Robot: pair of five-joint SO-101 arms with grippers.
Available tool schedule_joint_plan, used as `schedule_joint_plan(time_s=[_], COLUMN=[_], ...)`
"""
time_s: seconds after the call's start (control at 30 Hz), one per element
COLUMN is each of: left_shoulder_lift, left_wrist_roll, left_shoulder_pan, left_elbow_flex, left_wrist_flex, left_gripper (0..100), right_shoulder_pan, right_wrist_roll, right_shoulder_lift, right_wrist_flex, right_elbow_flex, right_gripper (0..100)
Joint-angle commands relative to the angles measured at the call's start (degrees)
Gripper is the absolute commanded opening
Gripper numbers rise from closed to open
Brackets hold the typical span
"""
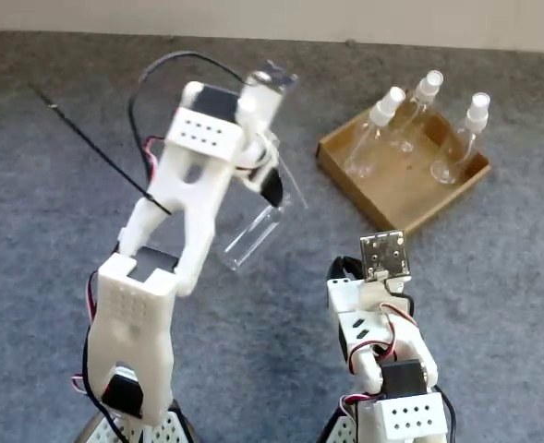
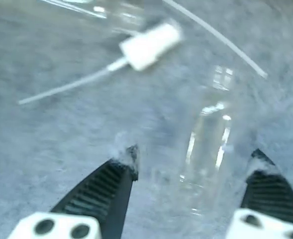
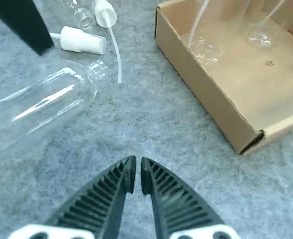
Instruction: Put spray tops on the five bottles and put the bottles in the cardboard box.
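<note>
Looking down from the high view, you have the left arm (image 1: pixel 193 185) stretched up the left half of the frame, above a lying bottle (image 1: pixel 250 235), clear and on its side on the grey carpet (image 1: pixel 50 277) just left of centre. At the upper right sits the cardboard box (image 1: pixel 405 196), with three capped bottles (image 1: pixel 415 111) upright inside it. Your right gripper (image 1: pixel 385 257) is at the lower right, below the box's near corner and well apart from the lying bottle.

Turning to the left wrist view, your left gripper (image 2: pixel 195 153) has its fingers spread wide. A clear bottle (image 2: pixel 208 134) lies on the carpet between them, and you cannot tell whether either finger touches it. Beyond it rests a loose spray top (image 2: pixel 148 45) with its thin tube trailing out.

In the right wrist view, the right gripper's fingers are pressed almost together, a thin slit between the tips, over bare carpet. The lying bottle is off to one side, its threaded neck open. Past that neck lie a white spray top (image 3: pixel 81 40) and a second spray top (image 3: pixel 105 12), just beside the open neck of a second bottle (image 3: pixel 84 19). The cardboard box stands on the other side, with clear bottle bases on its floor
</note>
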Motion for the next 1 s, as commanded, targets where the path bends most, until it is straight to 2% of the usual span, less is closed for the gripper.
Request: schedule_joint_plan(time_s=[0.0, 0.53, 0.8, 0.97], left_shoulder_lift=[-1.89, 12.7, 25.01, 30.55], left_wrist_roll=[0.53, 0.62, 0.44, 0.35], left_shoulder_pan=[-3.82, -4.97, -8.04, -9.45], left_elbow_flex=[-6.29, -20.26, -28.0, -34.51], left_wrist_flex=[-1.76, -20.04, -37.45, -44.13], left_gripper=[31, 31, 30, 17], right_shoulder_pan=[0.75, 0.48, 0.48, 0.4], right_wrist_roll=[-0.18, -0.18, -0.18, -0.18], right_shoulder_lift=[-0.66, -0.66, -0.66, -0.66], right_wrist_flex=[-1.1, -1.19, -1.19, -1.19], right_elbow_flex=[2.59, 2.86, 2.86, 2.86], right_gripper=[2.4, 2.4, 2.4, 2.4])
